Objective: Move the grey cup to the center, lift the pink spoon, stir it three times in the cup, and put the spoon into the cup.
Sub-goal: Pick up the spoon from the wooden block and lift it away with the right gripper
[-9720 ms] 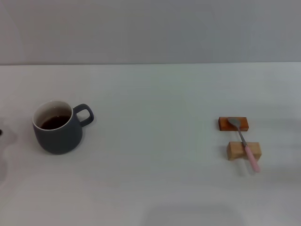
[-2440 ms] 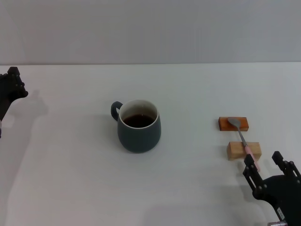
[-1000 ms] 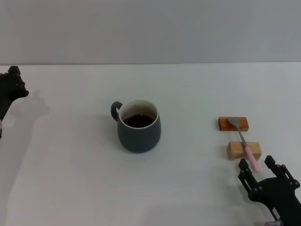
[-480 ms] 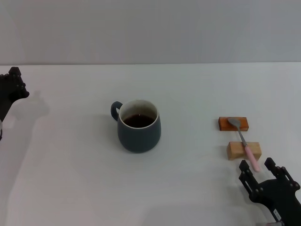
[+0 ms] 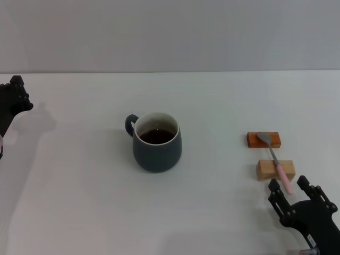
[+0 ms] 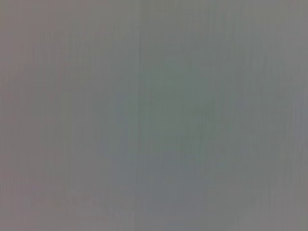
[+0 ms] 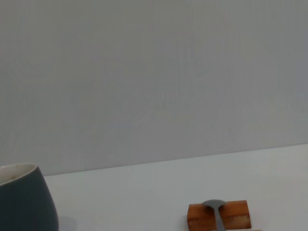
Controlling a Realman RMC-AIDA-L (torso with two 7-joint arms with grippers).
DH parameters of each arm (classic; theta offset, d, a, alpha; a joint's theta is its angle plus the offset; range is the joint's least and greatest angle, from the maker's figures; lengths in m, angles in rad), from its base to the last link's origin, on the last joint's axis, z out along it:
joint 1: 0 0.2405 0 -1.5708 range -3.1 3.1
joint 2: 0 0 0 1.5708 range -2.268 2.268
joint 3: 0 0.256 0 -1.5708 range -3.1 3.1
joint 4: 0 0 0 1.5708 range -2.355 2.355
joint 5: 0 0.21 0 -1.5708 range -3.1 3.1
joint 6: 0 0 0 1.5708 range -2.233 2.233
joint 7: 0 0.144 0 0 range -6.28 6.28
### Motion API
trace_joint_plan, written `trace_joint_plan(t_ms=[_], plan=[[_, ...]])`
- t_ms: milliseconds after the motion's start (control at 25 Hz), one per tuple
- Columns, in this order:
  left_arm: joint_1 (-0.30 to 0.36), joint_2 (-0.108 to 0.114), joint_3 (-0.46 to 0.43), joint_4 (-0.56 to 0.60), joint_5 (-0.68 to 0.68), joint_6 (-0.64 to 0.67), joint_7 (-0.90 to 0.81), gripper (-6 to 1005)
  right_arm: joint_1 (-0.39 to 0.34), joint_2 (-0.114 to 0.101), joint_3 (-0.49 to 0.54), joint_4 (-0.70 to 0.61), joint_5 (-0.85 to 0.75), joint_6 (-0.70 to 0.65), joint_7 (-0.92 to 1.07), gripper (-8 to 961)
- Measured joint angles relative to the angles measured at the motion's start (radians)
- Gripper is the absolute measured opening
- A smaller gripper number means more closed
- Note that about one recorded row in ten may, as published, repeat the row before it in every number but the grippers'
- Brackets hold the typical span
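Nearest the robot, the right gripper (image 5: 291,187) sits low at the near right of the table (image 5: 212,212), its two fingers spread wide, and the tip of the pink spoon (image 5: 276,158) handle lies right in that gap. The spoon's long axis runs away from the gripper and slightly toward the left: its pink handle crosses the light wooden block (image 5: 275,170), and its metal bowl rests on the orange-brown block (image 5: 263,139) just beyond. So the spoon lies straight ahead of the open jaws, which looks well lined up for closing on the handle end. Compared with the earliest picture, the right gripper has come down and into view so the handle now falls between the fingers; over the last half second it has barely moved. Farther off, the grey cup (image 5: 156,141) stands upright near the table's centre, handle toward the left, dark liquid inside, well apart from the spoon. The left gripper (image 5: 13,101) waits at the far left edge; whether it is open I cannot tell.
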Motion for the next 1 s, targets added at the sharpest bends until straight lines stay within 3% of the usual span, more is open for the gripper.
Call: trace_joint_plan(t_ms=[360, 480, 1000], plan=[[0.008, 0.001, -0.001, 0.003, 0.000, 0.003, 0.000, 2, 0.011, -0.002, -0.028, -0.003, -0.001, -0.009, 0.004, 664], [0.009, 0.002, -0.002, 0.003, 0.000, 0.005, 0.000, 2, 0.011, -0.002, -0.027, -0.003, 0.000, -0.009, 0.004, 537], [0.010, 0.003, 0.000, 0.003, 0.000, 0.013, 0.000, 1, 0.007, -0.004, -0.014, 0.000, 0.031, -0.009, -0.003, 537]])
